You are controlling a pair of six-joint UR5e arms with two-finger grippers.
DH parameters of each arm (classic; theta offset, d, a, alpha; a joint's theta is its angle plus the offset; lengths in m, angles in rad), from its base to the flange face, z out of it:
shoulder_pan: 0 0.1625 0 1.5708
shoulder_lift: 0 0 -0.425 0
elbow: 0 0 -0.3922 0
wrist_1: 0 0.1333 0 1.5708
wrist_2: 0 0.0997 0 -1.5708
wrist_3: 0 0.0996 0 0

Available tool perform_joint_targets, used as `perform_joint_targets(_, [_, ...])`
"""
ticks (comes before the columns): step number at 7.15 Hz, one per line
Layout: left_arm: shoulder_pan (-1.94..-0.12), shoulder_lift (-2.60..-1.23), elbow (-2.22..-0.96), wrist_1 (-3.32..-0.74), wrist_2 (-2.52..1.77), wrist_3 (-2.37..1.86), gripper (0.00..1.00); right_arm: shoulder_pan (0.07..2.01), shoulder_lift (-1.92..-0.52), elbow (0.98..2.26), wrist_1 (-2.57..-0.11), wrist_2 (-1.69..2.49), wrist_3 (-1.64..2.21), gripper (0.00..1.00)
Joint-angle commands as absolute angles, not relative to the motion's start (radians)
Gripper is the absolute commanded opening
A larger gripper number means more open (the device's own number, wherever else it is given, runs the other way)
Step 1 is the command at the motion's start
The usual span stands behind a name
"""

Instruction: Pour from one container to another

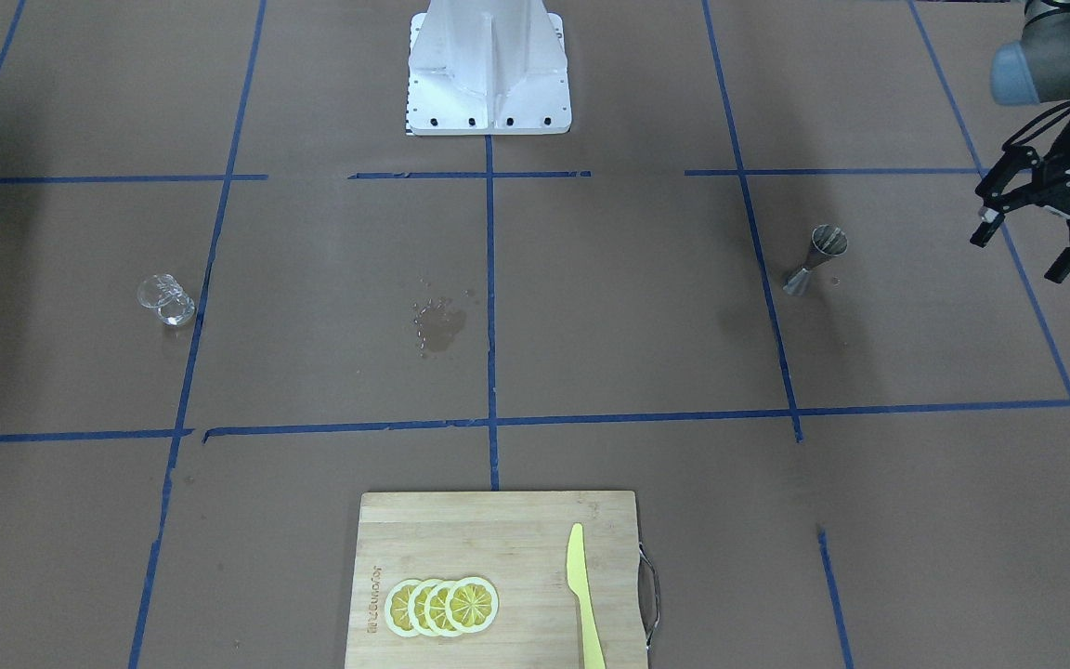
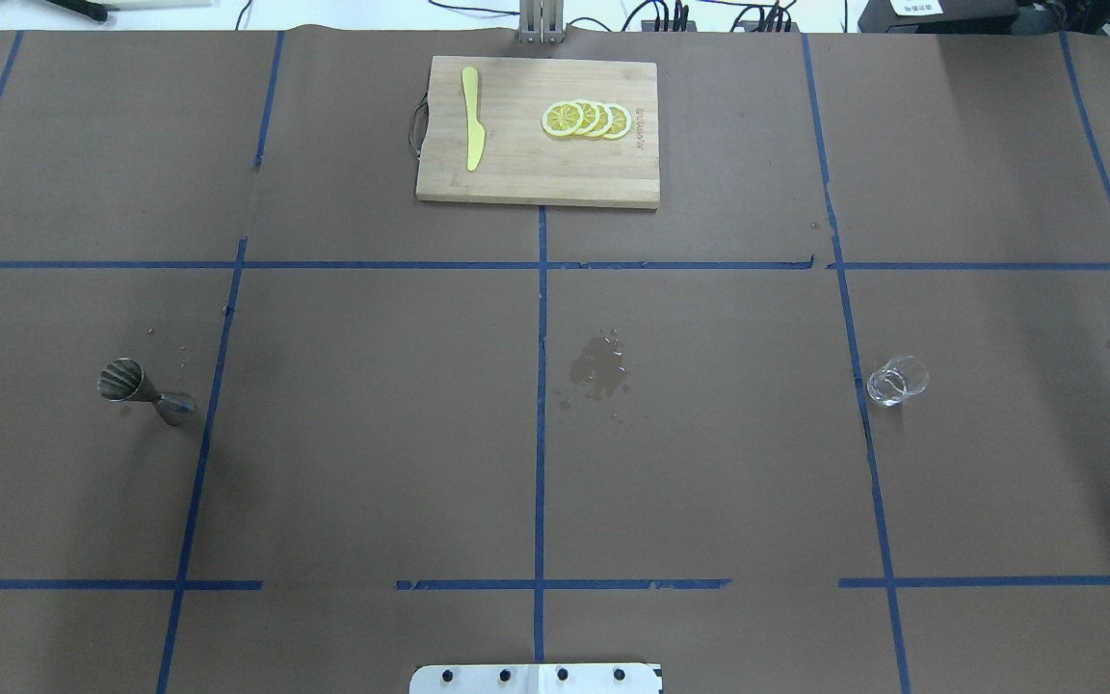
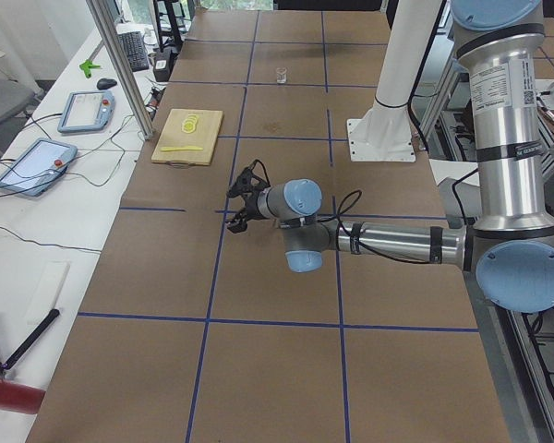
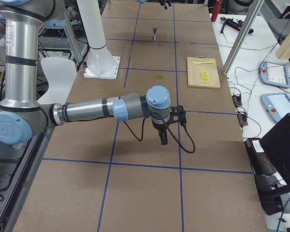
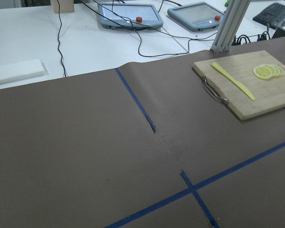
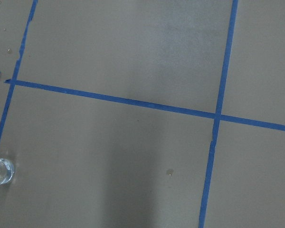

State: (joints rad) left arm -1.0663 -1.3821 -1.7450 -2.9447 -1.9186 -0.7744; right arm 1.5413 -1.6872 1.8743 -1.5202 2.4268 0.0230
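Observation:
A steel jigger (image 1: 814,260) stands upright on the brown paper on my left side; it also shows in the overhead view (image 2: 144,390) and far off in the exterior right view (image 4: 155,32). A small clear glass (image 1: 166,299) stands on my right side, seen from above (image 2: 897,380) and at the bottom-left corner of the right wrist view (image 6: 0,171). My left gripper (image 1: 1023,253) hovers open and empty, outward of the jigger and clear of it. My right gripper (image 4: 166,130) hangs above the table away from the glass; it is open.
A wet spill (image 2: 598,366) marks the paper at the table's middle. A wooden cutting board (image 2: 516,164) with a yellow knife (image 2: 471,130) and lemon slices (image 2: 586,119) lies at the far edge. The white robot base (image 1: 489,70) stands on the robot's side.

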Motion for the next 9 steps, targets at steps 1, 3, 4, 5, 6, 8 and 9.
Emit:
perform_joint_targets(1, [-0.849, -1.332, -1.813, -2.977, -1.568, -0.871, 1.0, 1.555, -1.697, 1.879, -1.52, 2.427, 0.023, 1.0])
perform_joint_targets(3, [-0.631, -1.319, -1.825, -2.979, -1.21, -0.939, 1.0, 1.562, -1.701, 1.879, -1.52, 2.427, 0.023, 1.0])
perform_joint_targets(4, [-0.573, -1.319, -1.825, -2.979, -1.095, -0.945, 1.0, 1.565, -1.701, 1.878, -1.52, 2.427, 0.025, 1.0])
perform_joint_targets(5, [-0.449, -1.319, -1.825, -2.977, -0.895, -0.949, 1.0, 1.565, -1.703, 1.876, -1.52, 2.427, 0.023, 1.0])
perform_joint_targets(6, [-0.367, -1.318, -1.821, -2.977, -0.782, -0.962, 1.0, 1.566, -1.703, 1.876, -1.52, 2.427, 0.025, 1.0])
perform_joint_targets(8, [-0.238, -1.324, -1.789, -2.977, -0.581, -0.969, 1.0, 1.569, -1.703, 1.875, -1.52, 2.427, 0.025, 1.0])
perform_joint_targets(9, [-0.198, -1.325, -1.78, -2.979, -0.531, -0.973, 1.0, 1.569, -1.703, 1.873, -1.52, 2.427, 0.025, 1.0])
